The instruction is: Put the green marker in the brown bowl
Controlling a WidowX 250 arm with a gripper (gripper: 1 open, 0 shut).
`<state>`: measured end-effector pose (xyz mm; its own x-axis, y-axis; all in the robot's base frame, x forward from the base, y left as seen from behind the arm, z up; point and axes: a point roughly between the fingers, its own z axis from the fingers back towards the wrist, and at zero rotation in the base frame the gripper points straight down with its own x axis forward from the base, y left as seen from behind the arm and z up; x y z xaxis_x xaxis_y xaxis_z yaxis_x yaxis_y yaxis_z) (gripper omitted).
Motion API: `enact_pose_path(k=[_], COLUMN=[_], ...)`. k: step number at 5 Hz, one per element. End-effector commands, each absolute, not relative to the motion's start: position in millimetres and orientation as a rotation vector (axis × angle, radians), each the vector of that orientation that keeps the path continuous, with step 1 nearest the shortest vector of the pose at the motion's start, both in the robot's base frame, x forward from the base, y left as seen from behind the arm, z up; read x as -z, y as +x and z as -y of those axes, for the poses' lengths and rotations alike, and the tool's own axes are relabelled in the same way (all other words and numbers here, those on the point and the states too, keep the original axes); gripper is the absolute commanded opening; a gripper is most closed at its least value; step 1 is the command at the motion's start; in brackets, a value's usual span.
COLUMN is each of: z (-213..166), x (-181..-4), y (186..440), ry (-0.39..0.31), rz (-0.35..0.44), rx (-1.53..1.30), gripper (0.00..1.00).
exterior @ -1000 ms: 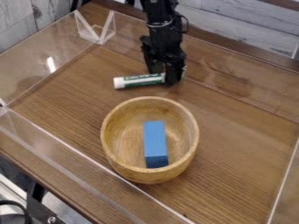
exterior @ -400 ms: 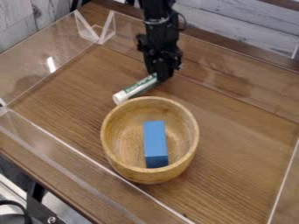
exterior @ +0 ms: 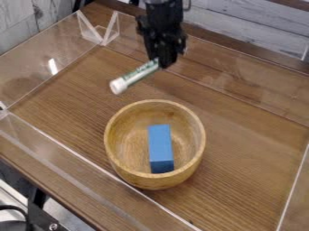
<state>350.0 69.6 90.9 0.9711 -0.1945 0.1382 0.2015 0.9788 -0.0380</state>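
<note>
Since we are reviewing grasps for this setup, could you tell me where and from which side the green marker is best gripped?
Grip it across the slim barrel, from straight above, jaws spanning its width. The gripper holds the green marker near one end, so the free end droops toward the table; a hold nearer mid-barrel would likely keep it level.

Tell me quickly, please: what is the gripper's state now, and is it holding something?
Gripper: closed on one end of the green marker, which hangs tilted in the air above the table.
</note>
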Motion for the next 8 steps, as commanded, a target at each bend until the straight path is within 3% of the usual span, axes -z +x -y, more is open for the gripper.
enact_pose_path(k=[1, 5, 8], z=[-69, -56, -51], x=[-123.2, -122.4, -115.1], y=[340, 304, 296], ry=[-0.028, -0.047, -0.04], rz=[0.202, 0.199, 0.191], rx=[0.2, 0.147, 0.109], gripper=[0.0, 0.0, 0.0])
